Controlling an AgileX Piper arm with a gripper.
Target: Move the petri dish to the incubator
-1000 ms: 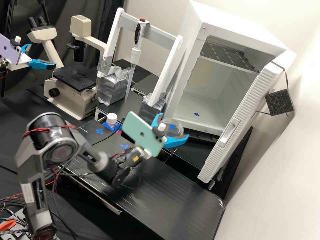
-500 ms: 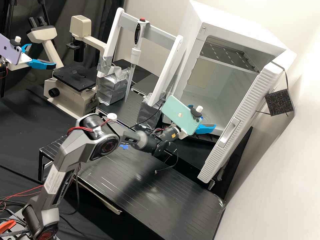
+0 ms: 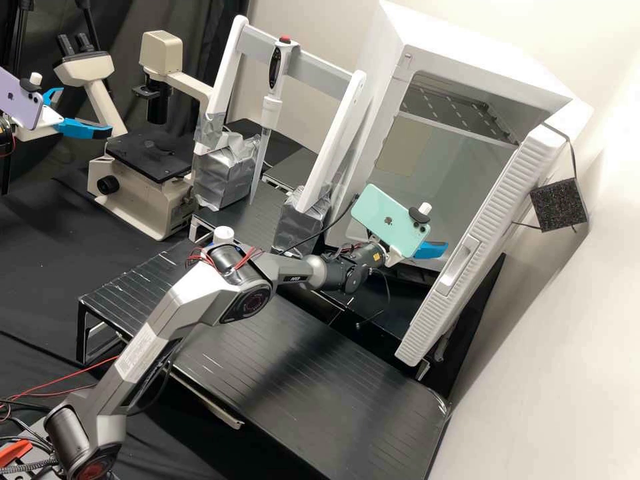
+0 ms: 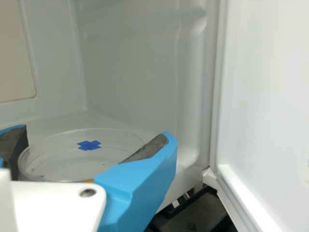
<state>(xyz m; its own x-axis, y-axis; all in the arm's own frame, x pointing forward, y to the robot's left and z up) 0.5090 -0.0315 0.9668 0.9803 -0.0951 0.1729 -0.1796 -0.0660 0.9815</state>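
Petri dish (image 4: 63, 162), held, at open incubator (image 3: 467, 53)

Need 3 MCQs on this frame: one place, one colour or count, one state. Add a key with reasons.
1. Where is the petri dish?
A) On the microscope
B) In the gripper
C) On the pipette stand

2. What colour is the cross in line with the dish?
A) Red
B) Yellow
C) Blue

3. How is the door of the incubator?
A) Open
B) Shut
C) Taken off

Key:
1 B: the wrist view has the dish between the two fingers.
2 C: it shows blue through the clear dish.
3 A: the high view looks past the swung-out door into the chamber.
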